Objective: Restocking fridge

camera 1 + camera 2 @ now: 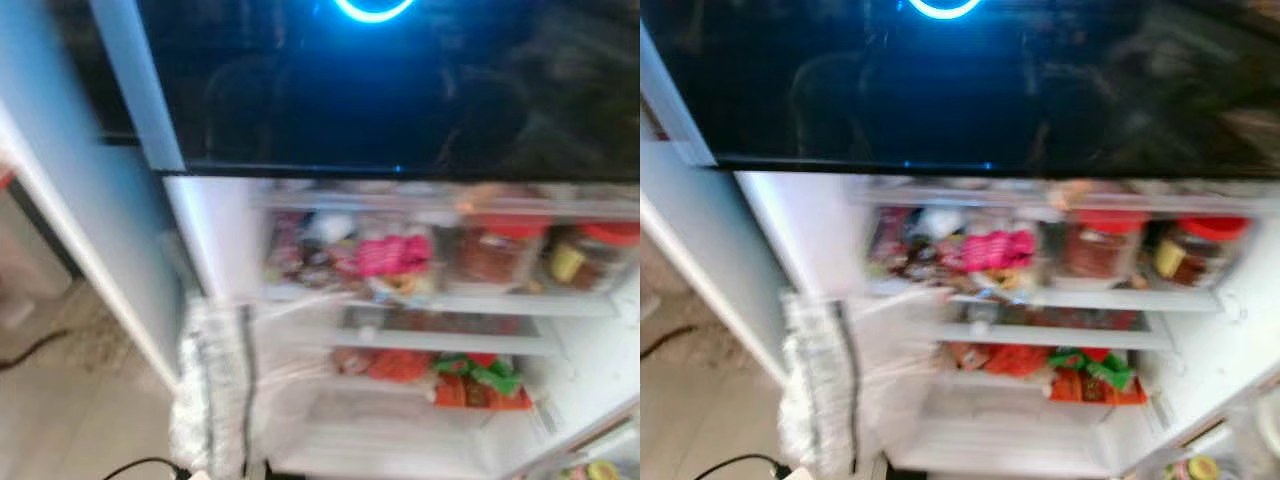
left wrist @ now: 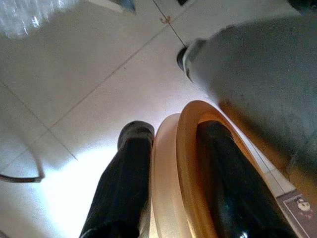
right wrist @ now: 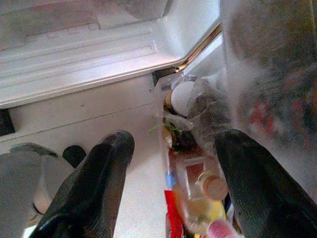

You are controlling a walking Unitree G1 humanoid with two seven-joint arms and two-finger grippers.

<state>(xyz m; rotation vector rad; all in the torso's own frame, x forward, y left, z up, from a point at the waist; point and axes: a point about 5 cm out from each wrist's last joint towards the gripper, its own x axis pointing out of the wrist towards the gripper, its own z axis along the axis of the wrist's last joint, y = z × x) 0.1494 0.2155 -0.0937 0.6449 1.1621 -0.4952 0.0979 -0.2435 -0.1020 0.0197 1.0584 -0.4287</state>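
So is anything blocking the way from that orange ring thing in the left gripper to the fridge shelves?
The fridge stands open, so no door bars the shelves. The left gripper holds the orange ring low over the floor. The upper shelf is crowded with jars and packets; the bottom shelf looks freer.

A home kitchen, by the look of it: an open fridge (image 1: 420,330) with white shelves holds red-lidded jars (image 1: 497,250), a pink packet (image 1: 392,254) and red and green packs (image 1: 480,385) of food, under a glossy dark upper door (image 1: 400,90). Pale floor tiles (image 2: 89,74) with a dark cable (image 1: 35,348) lie beside it.
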